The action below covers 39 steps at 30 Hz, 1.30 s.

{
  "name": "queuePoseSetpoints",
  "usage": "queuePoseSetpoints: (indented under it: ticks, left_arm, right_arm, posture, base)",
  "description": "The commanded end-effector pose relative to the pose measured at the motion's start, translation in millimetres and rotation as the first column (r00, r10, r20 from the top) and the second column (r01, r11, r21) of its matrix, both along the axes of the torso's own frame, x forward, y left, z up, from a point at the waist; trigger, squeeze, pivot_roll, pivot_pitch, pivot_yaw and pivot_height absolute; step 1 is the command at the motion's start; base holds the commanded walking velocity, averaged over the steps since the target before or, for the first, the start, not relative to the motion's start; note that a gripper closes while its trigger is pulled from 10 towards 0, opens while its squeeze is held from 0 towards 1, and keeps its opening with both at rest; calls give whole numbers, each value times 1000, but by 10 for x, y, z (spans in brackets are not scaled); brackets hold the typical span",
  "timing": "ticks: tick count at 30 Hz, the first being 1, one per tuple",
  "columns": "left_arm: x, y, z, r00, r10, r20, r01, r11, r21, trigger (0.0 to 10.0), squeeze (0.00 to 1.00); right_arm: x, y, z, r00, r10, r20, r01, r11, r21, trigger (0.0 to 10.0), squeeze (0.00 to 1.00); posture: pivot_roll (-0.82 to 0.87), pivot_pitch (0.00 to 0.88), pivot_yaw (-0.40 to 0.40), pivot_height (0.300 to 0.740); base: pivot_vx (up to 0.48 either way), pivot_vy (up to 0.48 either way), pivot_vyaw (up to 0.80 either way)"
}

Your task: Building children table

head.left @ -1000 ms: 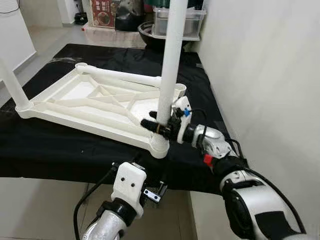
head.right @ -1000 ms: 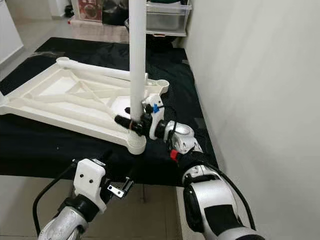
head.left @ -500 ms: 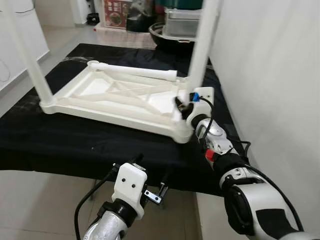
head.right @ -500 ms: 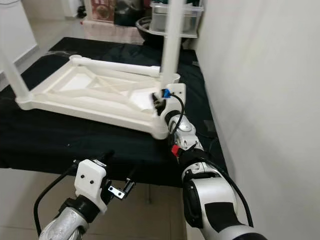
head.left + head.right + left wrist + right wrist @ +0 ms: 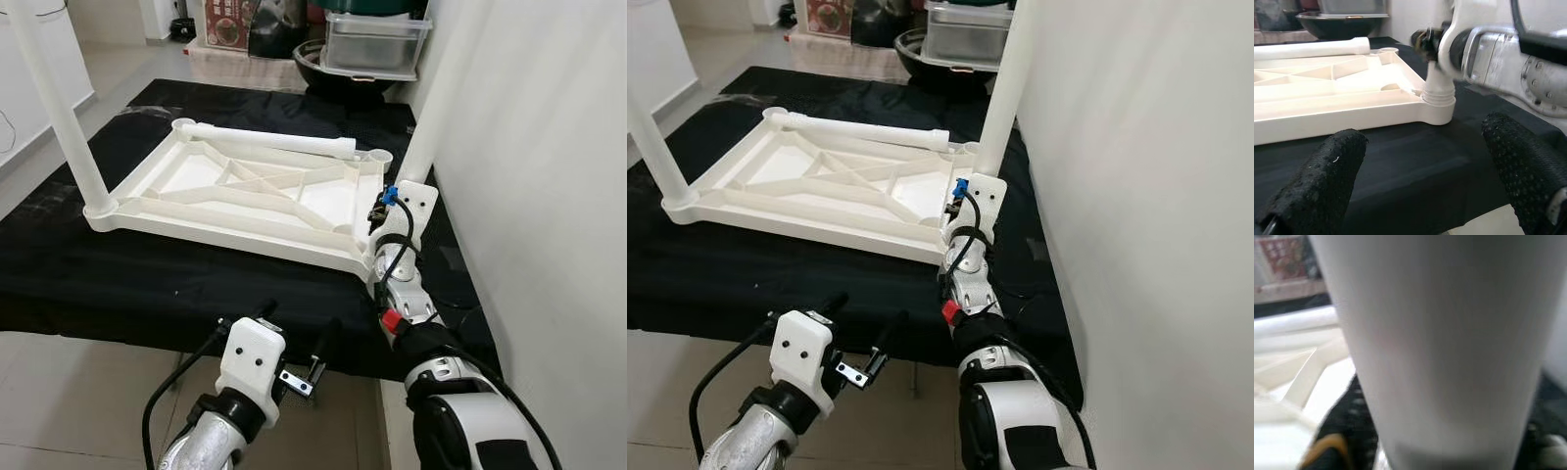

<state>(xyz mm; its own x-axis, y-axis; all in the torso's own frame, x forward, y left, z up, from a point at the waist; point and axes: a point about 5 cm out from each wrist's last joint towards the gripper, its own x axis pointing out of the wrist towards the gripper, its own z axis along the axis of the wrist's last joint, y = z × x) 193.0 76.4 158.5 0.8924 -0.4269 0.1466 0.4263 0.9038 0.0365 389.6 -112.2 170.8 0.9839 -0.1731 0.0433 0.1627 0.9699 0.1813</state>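
Observation:
A white children's tabletop (image 5: 235, 220) lies upside down on a black cloth (image 5: 147, 284). One white leg (image 5: 59, 108) stands in its near left corner. Another leg (image 5: 265, 142) lies along its far edge. A third leg (image 5: 436, 108) stands in the near right corner socket (image 5: 1439, 98), and my right gripper (image 5: 377, 211) is shut on it just above the socket. That leg (image 5: 1440, 347) is very close in the right wrist view, with a black finger (image 5: 1347, 431) beside it. My left gripper (image 5: 1420, 181) hangs open below the front edge, holding nothing.
A white wall (image 5: 549, 196) runs close along the right side of the cloth. Clear plastic bins (image 5: 377, 44) and a black bowl (image 5: 333, 69) stand beyond the far end. Tiled floor (image 5: 59, 392) lies below the front edge.
The whole picture has shifted, so the camera moved. My right gripper has stayed on the corner leg while its forearm swung to point straighter ahead. The left arm has not moved.

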Motion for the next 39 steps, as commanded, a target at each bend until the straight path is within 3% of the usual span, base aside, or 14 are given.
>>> queuePoseSetpoints:
  ticks: [1,8,9,15,18,19,21,22,26,29,30,33,36,39]
  left_arm:
    - [-19,-21,-41,1000,-11,-19,11,1000,9,10000,0]
    - [-16,-28,-43,1000,-12,-21,12,1000,7,10000,0]
    - [-15,-30,-43,1000,-12,-21,12,1000,7,10000,0]
    - [-15,-33,-40,1000,-13,-20,13,1000,7,10000,0]
    - [-12,-33,-36,1000,-12,-20,12,1000,7,10000,0]
    - [-11,-36,-34,1000,-12,-20,12,1000,7,10000,0]
    - [-11,-36,-34,1000,-12,-20,12,1000,7,10000,0]
    - [-9,-35,-33,1000,-11,-19,11,1000,7,10000,0]
    - [-8,-33,-32,1000,-9,-18,9,1000,7,10000,0]
    - [-7,-31,-32,1000,-7,-17,7,1000,7,10000,0]
    - [-6,-30,-31,1000,-7,-17,7,1000,7,10000,0]
    - [-6,-30,-31,1000,-7,-17,7,1000,7,10000,0]
    - [-3,-22,-28,1000,2,-18,-2,1000,5,10000,0]
    - [-1,-17,-28,1000,7,-18,-7,1000,6,10000,0]
  right_arm:
    - [27,63,117,980,181,78,-178,983,-46,10000,0]
    - [25,97,91,863,503,57,-504,864,2,10000,0]
    - [-24,59,126,701,707,89,-711,703,15,10000,0]
    - [-68,16,175,516,851,97,-856,517,19,10000,0]
    - [-99,51,187,384,918,94,-923,383,30,10000,0]
    - [-125,87,182,294,952,85,-956,292,28,10000,0]
    - [-125,87,182,294,952,85,-956,292,28,10000,0]
    - [-123,129,191,280,955,96,-960,279,28,0,0]
    - [-112,172,202,293,951,101,-956,294,11,0,0]
    - [-48,203,205,405,912,64,-913,407,-28,0,0]
    - [17,149,182,539,842,15,-840,539,-52,0,0]
    - [17,149,182,539,842,15,-840,539,-52,0,0]
    - [154,-209,39,901,415,-125,-426,902,-76,0,0]
    - [156,-317,-10,945,285,-162,-303,948,-101,0,0]
  posture:
    - [108,68,-91,740]
    - [106,66,-93,740]
    - [107,67,-91,740]
    - [111,72,-94,740]
    - [113,73,-95,740]
    - [123,76,-104,740]
    - [123,76,-104,740]
    - [124,76,-104,740]
    - [124,77,-105,740]
    - [123,76,-102,740]
    - [120,80,-101,740]
    - [120,80,-101,740]
    - [112,83,-97,740]
    - [112,83,-97,740]
  base:
    - [0,0,0]
    - [0,0,0]
    - [0,0,0]
    - [0,0,0]
    - [0,0,0]
    - [0,0,0]
    - [0,0,0]
    - [0,0,0]
    - [0,0,0]
    - [0,0,0]
    - [0,0,0]
    - [0,0,0]
    - [0,0,0]
    - [0,0,0]
